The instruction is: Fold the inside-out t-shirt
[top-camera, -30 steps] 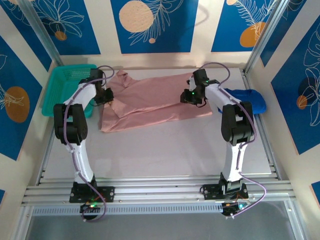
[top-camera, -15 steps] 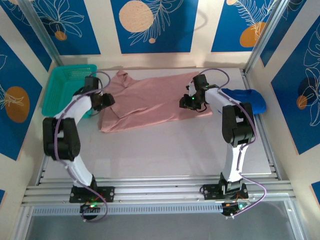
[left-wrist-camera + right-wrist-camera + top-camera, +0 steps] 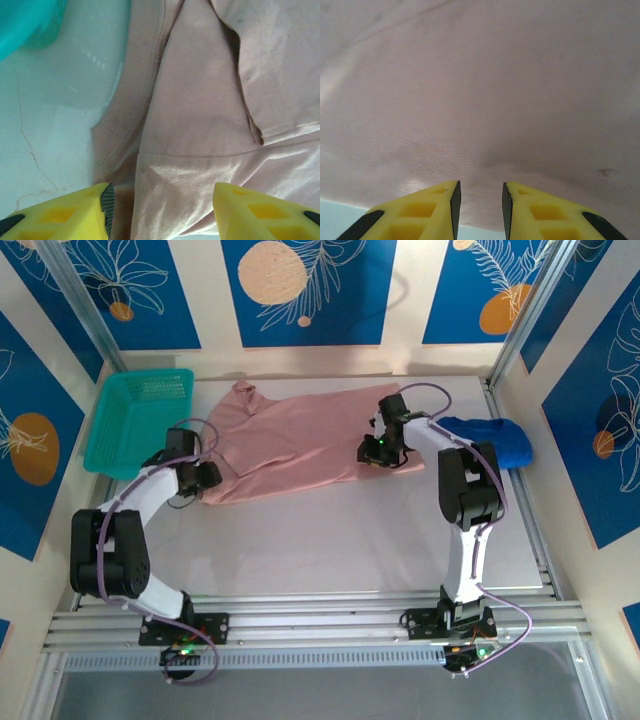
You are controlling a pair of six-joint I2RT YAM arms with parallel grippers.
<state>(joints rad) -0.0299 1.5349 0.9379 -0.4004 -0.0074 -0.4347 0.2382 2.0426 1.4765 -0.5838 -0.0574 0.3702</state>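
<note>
The inside-out t-shirt [image 3: 300, 440] is salmon pink and lies spread across the back of the table, its left part folded over itself. My left gripper [image 3: 207, 475] is at the shirt's near left corner. In the left wrist view its yellow fingers [image 3: 75, 212] stand wide apart and open over the folded cloth [image 3: 200, 125], with nothing between them. My right gripper [image 3: 372, 450] is low over the shirt's near right edge. In the right wrist view its jaws [image 3: 479, 200] are a narrow gap apart above smooth cloth [image 3: 480, 90], and no fabric is pinched between them.
A teal basket [image 3: 143, 380] stands at the back left, close to the left arm, and its corner shows in the left wrist view [image 3: 25, 20]. A royal-blue garment [image 3: 495, 440] lies bunched at the right edge. Bare table [image 3: 330, 540] stretches in front of the shirt.
My left gripper has opened and let go of the shirt's left side, then drawn back toward the near left. My right gripper has shifted slightly toward the shirt's near edge.
</note>
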